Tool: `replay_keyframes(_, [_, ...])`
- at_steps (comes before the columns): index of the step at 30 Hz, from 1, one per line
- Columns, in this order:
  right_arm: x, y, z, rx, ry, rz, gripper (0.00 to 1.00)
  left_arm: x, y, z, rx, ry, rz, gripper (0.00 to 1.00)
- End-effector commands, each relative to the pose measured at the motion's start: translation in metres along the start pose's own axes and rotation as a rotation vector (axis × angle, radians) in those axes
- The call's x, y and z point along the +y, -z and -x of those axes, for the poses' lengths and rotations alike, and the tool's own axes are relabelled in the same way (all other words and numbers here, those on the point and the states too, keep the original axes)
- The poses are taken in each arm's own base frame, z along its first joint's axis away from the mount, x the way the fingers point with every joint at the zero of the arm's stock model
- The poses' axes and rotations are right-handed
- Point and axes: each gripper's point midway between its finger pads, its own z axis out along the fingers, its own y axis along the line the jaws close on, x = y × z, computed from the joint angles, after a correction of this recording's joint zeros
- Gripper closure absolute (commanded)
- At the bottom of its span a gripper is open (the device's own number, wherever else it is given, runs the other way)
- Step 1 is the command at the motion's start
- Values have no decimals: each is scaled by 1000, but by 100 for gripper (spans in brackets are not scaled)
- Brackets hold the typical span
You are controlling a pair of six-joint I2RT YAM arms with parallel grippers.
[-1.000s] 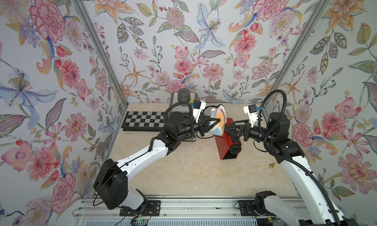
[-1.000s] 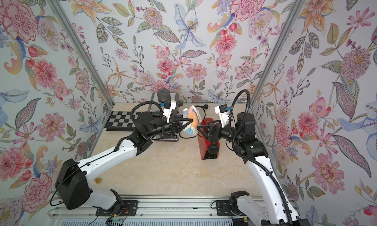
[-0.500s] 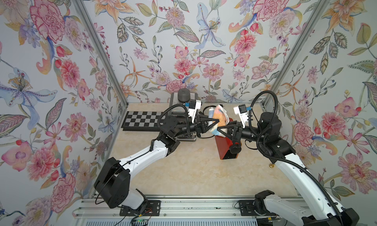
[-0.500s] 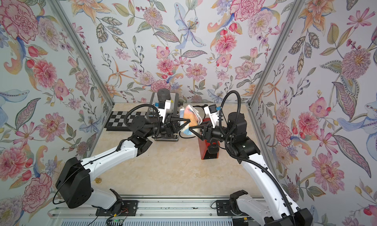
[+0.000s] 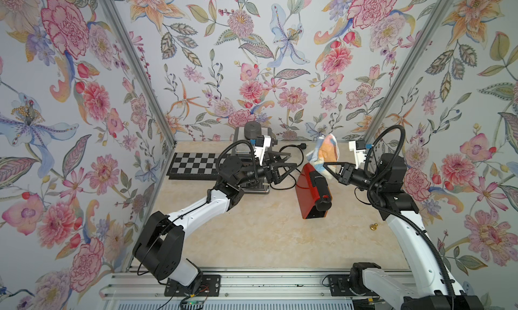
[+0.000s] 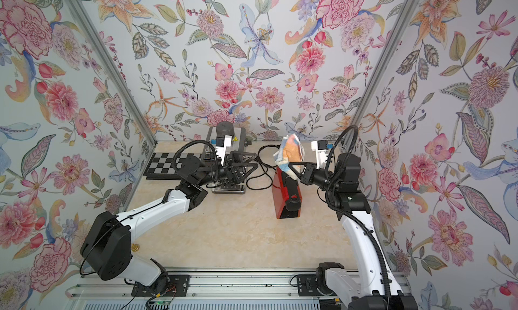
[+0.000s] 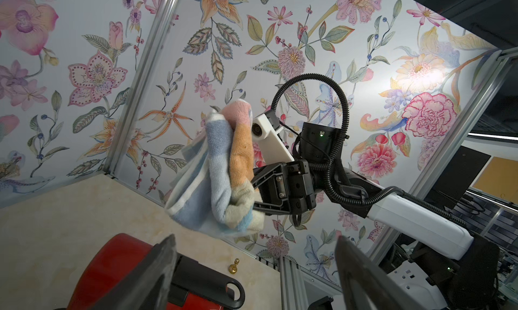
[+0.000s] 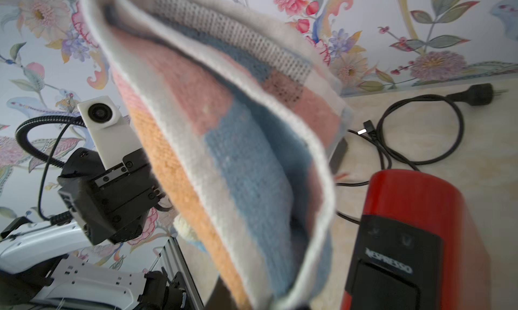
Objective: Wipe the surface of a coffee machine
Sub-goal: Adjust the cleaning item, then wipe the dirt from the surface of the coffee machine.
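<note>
A red coffee machine (image 5: 312,193) (image 6: 286,196) stands upright on the beige table, right of centre. Just above its far end hangs a striped blue, orange and pink cloth (image 5: 325,153) (image 6: 291,151), and my right gripper (image 5: 326,165) (image 6: 291,165) is shut on its lower part. My left gripper (image 5: 293,161) (image 6: 255,160) stands open a little to the left, apart from the cloth. In the left wrist view its fingers (image 7: 162,266) spread wide over the machine (image 7: 112,266), with the cloth (image 7: 221,168) beyond. The cloth (image 8: 238,154) fills the right wrist view and hides those jaws.
A grey metal appliance (image 5: 252,143) stands at the back under my left arm, beside a chessboard (image 5: 193,165). A black power cable (image 5: 291,151) loops between it and the red machine. A brass pawn (image 5: 373,226) sits near the right wall. Flowered walls close three sides.
The cloth has passed from hand to hand. My left gripper let go of it, opened and drew back left, while my right gripper closed on it and carries it.
</note>
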Motion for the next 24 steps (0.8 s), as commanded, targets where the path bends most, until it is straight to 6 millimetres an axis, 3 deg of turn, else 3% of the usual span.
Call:
replay_keyframes(1, [-40, 22, 4, -43, -40, -156, 100, 22, -2, -5, 50, 0, 114, 1])
replay_keyframes(6, [-106, 38, -12, -22, -90, -395, 100, 61, -17, -44, 164, 71, 253, 1])
replay_keyframes(13, [-159, 41, -61, 45, -179, -578, 100, 80, -54, -93, 269, 118, 318, 1])
replay_keyframes(17, [-162, 29, -97, 129, -211, -567, 100, 94, -69, -111, 281, 191, 294, 1])
replay_keyframes(24, [-135, 14, -142, 218, -191, -501, 100, 107, -81, -125, 304, 247, 273, 1])
